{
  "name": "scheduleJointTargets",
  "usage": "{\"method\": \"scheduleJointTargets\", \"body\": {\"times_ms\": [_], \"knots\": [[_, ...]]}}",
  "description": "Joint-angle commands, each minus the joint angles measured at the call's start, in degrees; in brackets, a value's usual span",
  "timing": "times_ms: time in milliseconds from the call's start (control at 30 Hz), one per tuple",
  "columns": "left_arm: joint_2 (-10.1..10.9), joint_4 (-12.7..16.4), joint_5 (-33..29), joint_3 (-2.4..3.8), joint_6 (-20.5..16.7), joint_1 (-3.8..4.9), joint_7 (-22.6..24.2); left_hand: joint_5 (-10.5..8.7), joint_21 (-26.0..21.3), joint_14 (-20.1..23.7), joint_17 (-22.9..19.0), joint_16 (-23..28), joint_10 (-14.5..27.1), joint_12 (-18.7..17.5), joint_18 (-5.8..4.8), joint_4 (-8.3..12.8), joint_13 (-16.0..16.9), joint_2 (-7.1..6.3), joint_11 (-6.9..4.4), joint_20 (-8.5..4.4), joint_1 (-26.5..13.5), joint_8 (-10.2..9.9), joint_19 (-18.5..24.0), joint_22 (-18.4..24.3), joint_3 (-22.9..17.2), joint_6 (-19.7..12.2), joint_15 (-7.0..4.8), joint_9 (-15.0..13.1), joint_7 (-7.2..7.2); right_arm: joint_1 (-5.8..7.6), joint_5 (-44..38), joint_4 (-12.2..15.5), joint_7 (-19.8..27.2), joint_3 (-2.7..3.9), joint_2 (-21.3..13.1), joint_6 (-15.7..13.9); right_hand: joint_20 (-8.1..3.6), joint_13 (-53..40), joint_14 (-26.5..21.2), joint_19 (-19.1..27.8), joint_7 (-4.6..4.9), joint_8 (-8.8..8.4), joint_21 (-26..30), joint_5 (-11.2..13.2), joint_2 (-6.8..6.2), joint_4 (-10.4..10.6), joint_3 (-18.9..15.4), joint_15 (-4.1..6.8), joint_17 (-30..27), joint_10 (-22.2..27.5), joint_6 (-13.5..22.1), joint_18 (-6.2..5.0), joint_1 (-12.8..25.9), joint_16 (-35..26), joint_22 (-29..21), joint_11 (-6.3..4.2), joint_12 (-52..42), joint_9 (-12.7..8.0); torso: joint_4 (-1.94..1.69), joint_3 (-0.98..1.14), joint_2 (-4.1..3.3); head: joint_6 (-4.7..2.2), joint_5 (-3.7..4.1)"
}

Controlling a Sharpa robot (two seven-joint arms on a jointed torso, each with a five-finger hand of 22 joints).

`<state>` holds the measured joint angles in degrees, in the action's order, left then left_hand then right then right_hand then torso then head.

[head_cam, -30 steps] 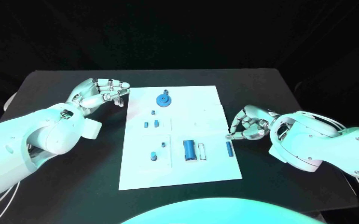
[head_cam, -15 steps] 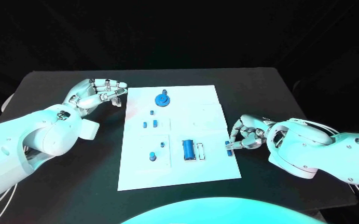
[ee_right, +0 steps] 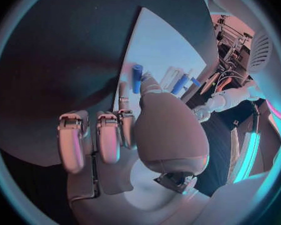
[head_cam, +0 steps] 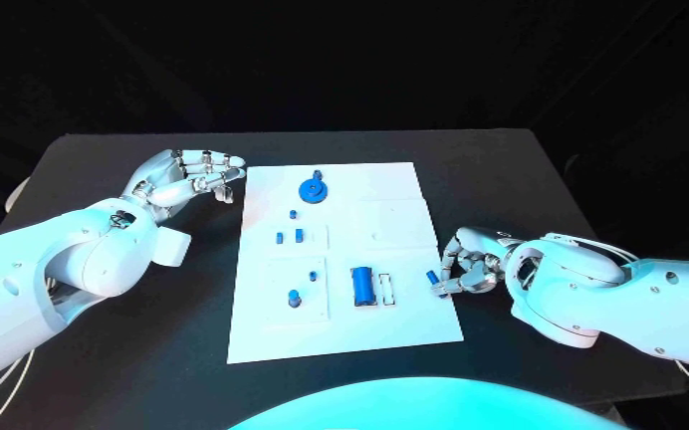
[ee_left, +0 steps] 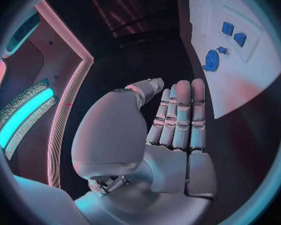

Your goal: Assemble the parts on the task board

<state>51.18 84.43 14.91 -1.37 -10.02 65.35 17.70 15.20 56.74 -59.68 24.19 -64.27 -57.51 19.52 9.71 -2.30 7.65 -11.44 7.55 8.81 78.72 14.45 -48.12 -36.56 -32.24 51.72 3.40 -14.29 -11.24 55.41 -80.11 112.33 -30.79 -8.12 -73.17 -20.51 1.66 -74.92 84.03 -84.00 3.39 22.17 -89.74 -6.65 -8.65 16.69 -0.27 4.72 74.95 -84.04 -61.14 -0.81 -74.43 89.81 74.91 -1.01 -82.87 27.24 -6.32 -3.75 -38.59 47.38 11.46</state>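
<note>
Peg [ee_right: 137, 78] pinched by right robot hand [ee_right: 125, 130].

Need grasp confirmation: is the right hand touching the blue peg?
Touching. The right wrist view shows the right hand pinching the blue peg at its fingertips.

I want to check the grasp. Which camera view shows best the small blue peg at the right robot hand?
The right wrist view: the blue peg stands large at the right robot hand's fingertips. The head view shows it tiny at the task board's edge. The left wrist view lets me not identify it.
</note>
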Motion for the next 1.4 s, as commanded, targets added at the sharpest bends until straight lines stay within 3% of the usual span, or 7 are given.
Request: {"method": "scheduleJointTargets", "body": {"times_ms": [33,400,667,833,867,1133,1400], "knots": [[-0.01,0.21,-0.44,0.03,0.92,-0.07,0.58,0.24,-0.25,0.43,-0.08,0.16,0.52,0.39,0.82,-0.16,0.09,0.27,-0.05,0.15,-0.24,0.37,0.43,0.1,0.35,0.2,-0.12,0.08,0.04,-0.56,-1.8,-0.29,-1.05,-0.22,0.52,2.66,-0.01,-11.67,5.97,-6.0,-0.09,-0.45,-0.26,-0.13,0.71,-0.11,0.78,-0.2,15.05,-3.64,-0.02,0.81,-1.02,0.19,15.09,0.05,0.14,-0.35,-0.03,0.01,0.01,0.08,-0.06],[0.03,0.2,-0.43,0.03,1.01,-0.07,0.47,0.24,-0.26,0.43,-0.07,0.15,0.52,0.41,0.83,-0.16,0.09,0.3,-0.07,0.15,-0.22,0.39,0.42,0.11,0.34,0.22,-0.13,0.08,0.05,-1.19,-3.54,-0.55,-1.85,-0.23,2.2,2.3,-0.36,-11.77,5.97,-6.0,-0.45,-1.33,-0.26,-2.64,1.68,-0.5,6.29,0.17,15.05,-3.63,-0.41,0.81,-9.21,0.19,15.09,-0.32,0.16,-1.14,-0.04,0.0,0.0,0.05,0.01],[0.07,0.22,-0.42,0.03,1.12,-0.07,0.35,0.26,-0.27,0.43,-0.07,0.13,0.53,0.44,0.84,-0.15,0.09,0.37,-0.08,0.14,-0.18,0.41,0.42,0.12,0.3,0.24,-0.14,0.1,0.07,-1.25,-4.03,-0.21,-2.64,-0.22,2.83,0.92,-0.55,-11.88,5.97,-6.0,-0.63,-1.57,-0.26,-11.88,-1.34,-0.9,15.67,0.33,15.05,-3.63,-1.2,0.81,-11.13,0.19,15.09,-0.51,0.18,-1.43,-0.04,-0.05,0.03,-0.09,-0.07],[0.05,0.23,-0.4,0.02,1.15,-0.07,0.27,0.26,-0.27,0.43,-0.07,0.13,0.53,0.44,0.84,-0.15,0.09,0.37,-0.08,0.14,-0.18,0.41,0.42,0.12,0.3,0.24,-0.14,0.1,0.07,-1.19,-2.25,0.79,-3.71,-0.21,2.5,-1.92,-0.61,-11.94,5.97,-6.0,-0.65,-0.83,-0.26,-15.75,-2.75,-1.78,20.17,0.38,15.05,-3.7,-1.02,0.81,-10.16,0.19,15.09,-0.53,0.12,-0.67,-0.1,-0.03,0.06,-0.16,-0.08],[0.05,0.23,-0.39,0.02,1.14,-0.07,0.25,0.26,-0.27,0.43,-0.07,0.13,0.53,0.44,0.84,-0.15,0.09,0.37,-0.08,0.14,-0.18,0.41,0.42,0.12,0.3,0.24,-0.14,0.1,0.07,-1.1,-1.75,1.14,-3.89,-0.2,2.4,-2.58,-0.61,-11.97,5.97,-6.0,-0.58,-0.11,-0.26,-18.44,-3.41,-2.34,22.45,0.35,15.05,-3.76,-0.61,0.81,-8.9,0.19,15.09,-0.49,0.08,0.11,-0.11,-0.05,0.1,-0.15,-0.17],[0.09,0.25,-0.34,-0.01,1.08,-0.07,0.16,0.27,-0.28,0.44,-0.07,0.11,0.52,0.48,0.85,-0.1,0.1,0.43,-0.1,0.13,-0.09,0.44,0.4,0.13,0.26,0.28,-0.17,0.1,0.09,0.61,9.77,4.96,-3.86,-0.18,2.38,-7.67,-0.54,-12.0,5.97,-6.0,-0.46,0.92,-0.26,-18.45,-4.21,-3.5,25.92,0.28,15.05,-3.81,0.66,0.81,-5.57,0.19,15.09,-0.43,0.1,1.44,0.01,0.0,0.01,-0.24,-0.4],[0.01,0.26,-0.32,-0.04,1.15,-0.07,0.14,0.27,-0.28,0.44,-0.07,0.1,0.53,0.49,0.85,-0.05,0.1,0.45,-0.12,0.12,-0.03,0.48,0.39,0.13,0.23,0.32,-0.18,0.11,0.12,1.65,20.16,6.36,-2.71,-0.17,3.65,-9.27,-0.47,-12.01,5.97,-6.0,-0.42,1.05,-0.26,-17.77,-4.48,-3.04,26.82,0.21,15.05,-3.8,0.95,0.81,-2.58,0.19,15.09,-0.36,0.17,1.71,-0.03,-0.04,0.05,-0.18,-0.23]]}}
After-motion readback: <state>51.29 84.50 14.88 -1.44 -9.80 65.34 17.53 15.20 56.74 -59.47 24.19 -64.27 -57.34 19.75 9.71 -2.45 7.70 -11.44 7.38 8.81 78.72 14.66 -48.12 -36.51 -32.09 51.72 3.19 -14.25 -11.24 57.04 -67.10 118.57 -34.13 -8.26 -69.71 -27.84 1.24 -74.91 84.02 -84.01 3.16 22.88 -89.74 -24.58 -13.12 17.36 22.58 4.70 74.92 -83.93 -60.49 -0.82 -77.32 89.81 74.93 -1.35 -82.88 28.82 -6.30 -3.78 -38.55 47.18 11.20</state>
